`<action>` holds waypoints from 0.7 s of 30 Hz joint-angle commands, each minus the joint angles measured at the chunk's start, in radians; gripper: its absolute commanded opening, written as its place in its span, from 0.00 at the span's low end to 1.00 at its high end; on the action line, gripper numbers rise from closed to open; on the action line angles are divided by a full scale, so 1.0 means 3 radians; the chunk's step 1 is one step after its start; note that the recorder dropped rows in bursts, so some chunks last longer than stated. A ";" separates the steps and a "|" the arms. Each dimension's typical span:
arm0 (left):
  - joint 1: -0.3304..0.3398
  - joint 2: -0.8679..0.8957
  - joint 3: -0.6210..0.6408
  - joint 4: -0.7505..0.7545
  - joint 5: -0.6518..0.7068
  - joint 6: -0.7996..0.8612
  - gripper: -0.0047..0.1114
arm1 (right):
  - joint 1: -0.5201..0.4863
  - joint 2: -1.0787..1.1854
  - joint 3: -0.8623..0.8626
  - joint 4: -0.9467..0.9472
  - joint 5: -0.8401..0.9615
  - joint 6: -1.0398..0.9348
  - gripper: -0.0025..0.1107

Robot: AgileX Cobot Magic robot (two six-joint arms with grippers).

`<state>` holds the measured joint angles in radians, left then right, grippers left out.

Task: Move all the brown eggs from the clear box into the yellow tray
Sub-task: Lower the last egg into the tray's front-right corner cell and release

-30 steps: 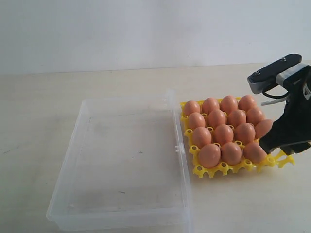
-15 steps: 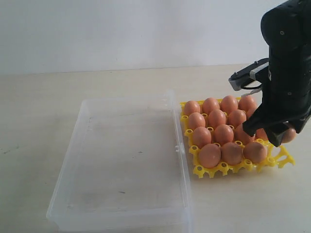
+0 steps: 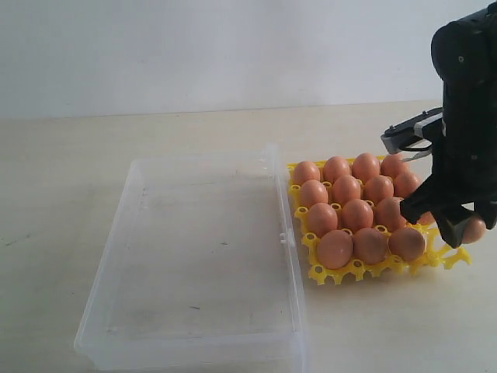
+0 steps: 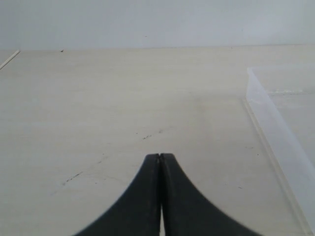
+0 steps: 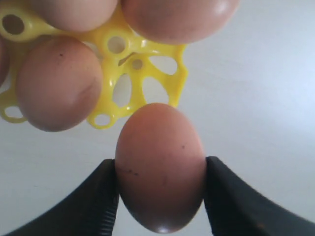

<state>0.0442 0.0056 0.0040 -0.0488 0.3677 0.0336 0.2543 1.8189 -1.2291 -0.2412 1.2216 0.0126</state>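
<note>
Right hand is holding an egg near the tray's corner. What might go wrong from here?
1. The egg hangs off-centre from the empty corner cell, partly over bare table; released here, it may miss the tray and roll.
2. A seated egg sits right beside that cell; the right hand may knock it while lowering.
3. Only two fingertips pinch the egg's sides, so it may slip.
</note>
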 commanded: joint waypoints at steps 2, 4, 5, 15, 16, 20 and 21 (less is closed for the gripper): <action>-0.0017 -0.0019 -0.0013 -0.0018 -0.0046 -0.0019 0.04 | -0.0034 0.0034 0.0018 0.0021 -0.0002 -0.0042 0.02; -0.0017 -0.0019 -0.0013 -0.0018 -0.0046 -0.0019 0.04 | -0.0034 0.0080 0.0018 0.0021 -0.0002 -0.0042 0.02; -0.0017 -0.0019 -0.0013 -0.0018 -0.0046 -0.0019 0.04 | -0.0034 0.0104 0.0018 0.0021 -0.0002 -0.0042 0.02; -0.0017 -0.0019 -0.0013 -0.0018 -0.0046 -0.0019 0.04 | -0.0034 0.0177 0.0018 -0.0016 -0.0002 -0.0042 0.02; -0.0017 -0.0019 -0.0013 -0.0018 -0.0046 -0.0019 0.04 | -0.0034 0.0177 0.0018 -0.0016 -0.0002 -0.0042 0.02; -0.0017 -0.0019 -0.0013 -0.0018 -0.0046 -0.0019 0.04 | -0.0034 0.0225 0.0018 -0.0016 -0.0002 -0.0066 0.03; -0.0017 -0.0019 -0.0013 -0.0018 -0.0046 -0.0019 0.04 | -0.0034 0.0246 0.0018 -0.0007 -0.0002 -0.0081 0.05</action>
<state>0.0442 0.0056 0.0040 -0.0488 0.3677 0.0336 0.2475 1.8814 -1.2267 -0.2373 1.2232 0.0078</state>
